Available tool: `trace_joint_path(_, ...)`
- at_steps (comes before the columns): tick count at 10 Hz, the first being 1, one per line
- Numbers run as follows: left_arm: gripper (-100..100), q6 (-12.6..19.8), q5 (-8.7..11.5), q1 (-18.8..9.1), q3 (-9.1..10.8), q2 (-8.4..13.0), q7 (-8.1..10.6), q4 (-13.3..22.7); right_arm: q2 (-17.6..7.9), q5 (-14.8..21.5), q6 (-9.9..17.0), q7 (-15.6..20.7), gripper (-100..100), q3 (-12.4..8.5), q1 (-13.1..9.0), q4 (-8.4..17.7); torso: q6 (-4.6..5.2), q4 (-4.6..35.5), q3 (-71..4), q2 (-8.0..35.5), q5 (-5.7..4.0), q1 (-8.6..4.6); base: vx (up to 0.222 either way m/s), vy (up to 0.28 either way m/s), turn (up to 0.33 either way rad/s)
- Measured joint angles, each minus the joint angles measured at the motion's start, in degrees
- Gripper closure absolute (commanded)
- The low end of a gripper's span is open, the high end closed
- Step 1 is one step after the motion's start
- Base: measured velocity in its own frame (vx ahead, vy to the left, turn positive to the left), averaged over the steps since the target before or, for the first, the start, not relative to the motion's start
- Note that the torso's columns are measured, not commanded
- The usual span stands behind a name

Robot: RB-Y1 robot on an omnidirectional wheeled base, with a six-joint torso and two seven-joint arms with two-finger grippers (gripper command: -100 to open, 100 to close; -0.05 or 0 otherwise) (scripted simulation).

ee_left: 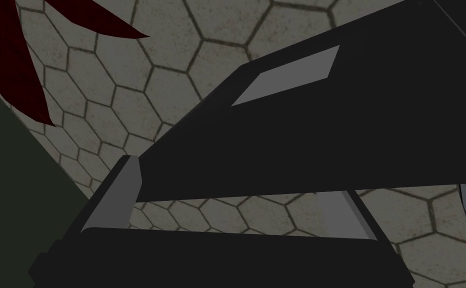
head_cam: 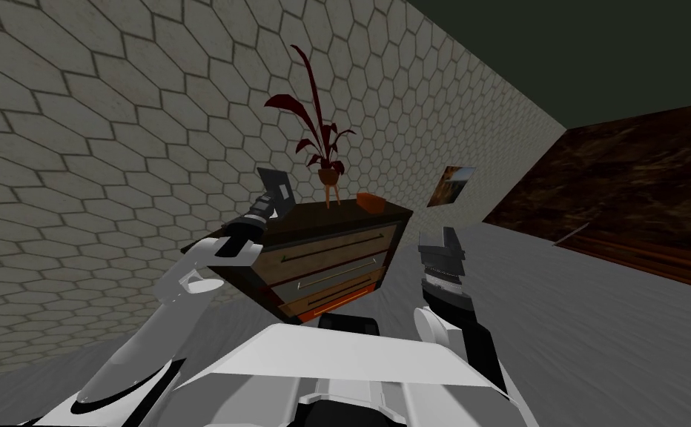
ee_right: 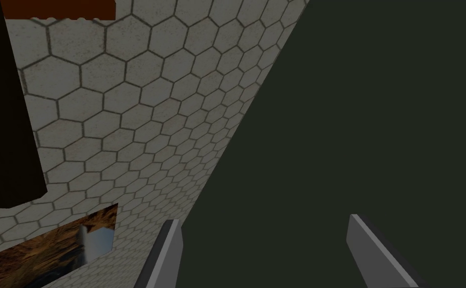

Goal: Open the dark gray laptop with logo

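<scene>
Just beyond the released left end effector (ee_left: 233, 177), the dark laptop (ee_left: 327, 135) rests atop the dresser (head_cam: 351, 219), its lid edge crossing between the fingers (ee_left: 119, 195). Stiff, thin and likely slick, it should be pinched at that free edge. Right end effector (ee_right: 264, 220): also released.
</scene>
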Motion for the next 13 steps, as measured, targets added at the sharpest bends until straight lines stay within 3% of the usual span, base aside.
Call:
trace_joint_path(1, -100, 1.0, 0.4, 0.0, 0.22, 0.7, 0.20, -0.6, 0.0, 0.0, 0.0, 0.0, 0, 0.0, 0.0, 0.0, 0.00, 0.0, -0.1, -0.1, 0.02, 0.08, 0.036, 0.020, -0.004)
trace_joint_path(2, 100, 1.3, 0.5, 0.0, 0.26, 0.8, 0.25, -0.7, 0.0, 0.0, 0.0, 0.0, 0, 0.0, 0.0, 0.0, 0.00, 0.0, -0.1, -0.1, 0.03, 0.05, -0.065, -0.024, 0.020)
trace_joint_path(4, 100, -1.2, -1.1, -0.1, 0.26, -0.9, -0.41, 0.6, 0.0, 0.0, 0.0, 0.0, 0, 0.0, 0.0, 0.0, -0.01, -0.2, 0.1, 0.5, 0.35, -0.20, -0.047, -0.025, 0.016)
trace_joint_path(6, 100, -1.2, -0.8, -0.9, 0.59, -2.0, 0.03, 0.8, 0.0, 0.0, 0.0, 0.0, 0, 0.0, 0.0, 0.0, -0.01, 0.0, 0.0, 0.0, 0.11, 0.05, 0.013, -0.007, 0.058)
trace_joint_path(13, 100, -0.2, 3.3, -4.7, 4.45, -8.6, 6.68, 1.9, 0.0, 0.0, 0.0, 0.0, 0, 0.0, 0.0, 0.0, 0.14, -0.2, -0.3, -0.5, 0.12, 0.10, 0.013, -0.004, 0.043)
